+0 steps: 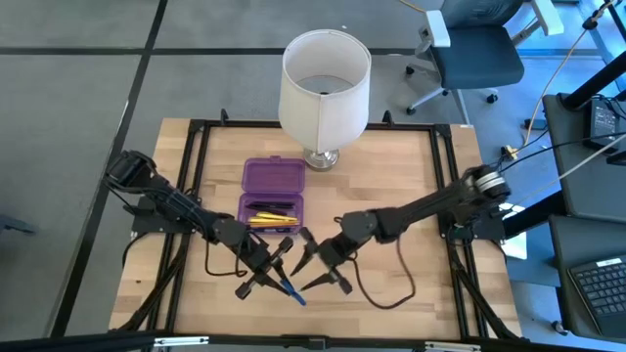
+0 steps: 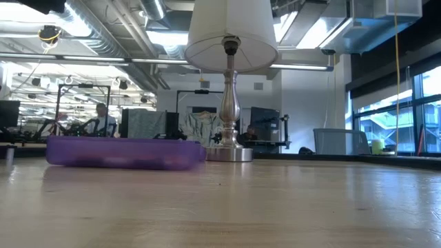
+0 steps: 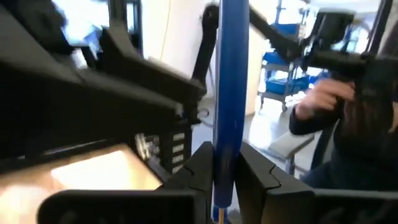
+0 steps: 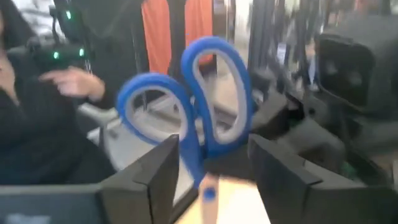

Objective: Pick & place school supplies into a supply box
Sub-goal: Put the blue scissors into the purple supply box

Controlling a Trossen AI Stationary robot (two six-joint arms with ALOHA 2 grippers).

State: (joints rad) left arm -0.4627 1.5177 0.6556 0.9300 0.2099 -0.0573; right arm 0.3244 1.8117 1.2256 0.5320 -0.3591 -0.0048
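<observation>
Scissors between my two grippers

My left gripper point(image 1: 277, 266) pinches the blue-handled scissors point(image 4: 200, 121) — my right gripper point(image 1: 315, 262), at three o'clock, stands parted around the handles.

The lamp point(image 1: 324, 86) stands just behind the open supply box point(image 1: 273, 194), seemingly leaving approach over bare table point(image 1: 411, 186) beside it.

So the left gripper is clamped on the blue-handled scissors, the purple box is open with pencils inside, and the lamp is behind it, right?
One slip: the supply box, open with yellow pencils in it, sits in front of the lamp, and in the high view the left gripper holds the scissors by the blue part near the pivot. The blue handles are between the right gripper's open fingers.
</observation>
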